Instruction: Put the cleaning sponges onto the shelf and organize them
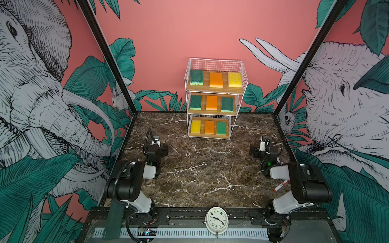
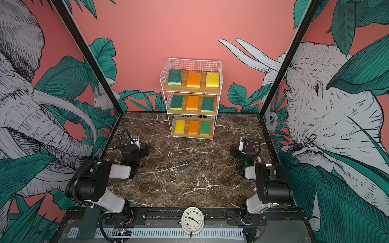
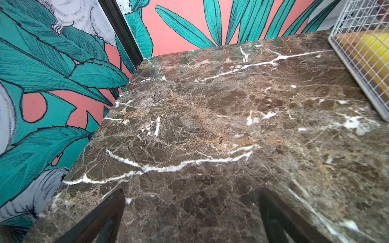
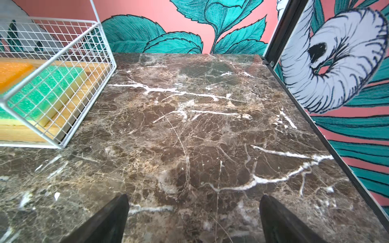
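Cleaning sponges [image 1: 216,79] fill the shelf [image 1: 215,65] in rows of three; left and right jaws stand open.

Coral-pink walls [image 1: 168,31] with grey elephants [image 1: 31,84] and teal leaves [image 1: 88,77] fill the upper frame, black posts [image 1: 104,52] slanting at both sides; a brown white-veined marble worktop [image 1: 200,168] lies centre, a white clock [image 1: 216,219] bottom middle.

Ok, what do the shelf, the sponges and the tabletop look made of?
Shelf: thin white-coated wire grid, probably metal, with light matte wooden boards showing grain. Sponges: porous foam, visibly pitted; several green ones show a darker scouring face. Tabletop: glossy brown marble look with white veins; possibly stone or a printed surface.
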### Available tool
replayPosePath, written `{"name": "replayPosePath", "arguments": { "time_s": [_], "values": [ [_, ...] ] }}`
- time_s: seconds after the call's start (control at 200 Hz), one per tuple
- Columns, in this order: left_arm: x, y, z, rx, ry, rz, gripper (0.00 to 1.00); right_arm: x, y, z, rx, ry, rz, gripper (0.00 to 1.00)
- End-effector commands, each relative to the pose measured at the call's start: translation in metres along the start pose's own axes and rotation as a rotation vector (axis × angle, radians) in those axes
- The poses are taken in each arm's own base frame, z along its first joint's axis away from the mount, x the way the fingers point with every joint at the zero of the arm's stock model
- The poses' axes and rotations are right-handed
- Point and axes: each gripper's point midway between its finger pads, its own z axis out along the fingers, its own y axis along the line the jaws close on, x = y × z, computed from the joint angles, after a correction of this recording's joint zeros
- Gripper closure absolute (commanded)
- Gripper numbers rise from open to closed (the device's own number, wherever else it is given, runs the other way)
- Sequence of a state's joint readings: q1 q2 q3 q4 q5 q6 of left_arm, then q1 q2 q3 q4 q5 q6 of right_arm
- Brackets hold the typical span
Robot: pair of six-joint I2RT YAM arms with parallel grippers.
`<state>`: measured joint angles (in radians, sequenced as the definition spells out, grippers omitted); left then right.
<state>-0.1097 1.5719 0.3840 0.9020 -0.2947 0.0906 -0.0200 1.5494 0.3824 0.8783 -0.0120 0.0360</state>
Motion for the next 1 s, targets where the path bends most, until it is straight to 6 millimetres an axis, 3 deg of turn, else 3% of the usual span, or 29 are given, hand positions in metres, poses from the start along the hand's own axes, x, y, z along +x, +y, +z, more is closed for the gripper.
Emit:
{"name": "replayPosePath", "arguments": {
  "time_s": [0.0,0.995],
  "values": [
    [-0.0118,0.0027,-0.0014,-0.002,-0.037,-0.004,0.0,-0.0125,0.0038,-0.0002,-0.016,-0.048,-0.017,0.01],
    [-0.012,0.0028,-0.0012,-0.003,-0.039,-0.005,0.0,-0.0121,0.0039,-0.0002,-0.016,-0.047,-0.017,0.01]
  ]
}}
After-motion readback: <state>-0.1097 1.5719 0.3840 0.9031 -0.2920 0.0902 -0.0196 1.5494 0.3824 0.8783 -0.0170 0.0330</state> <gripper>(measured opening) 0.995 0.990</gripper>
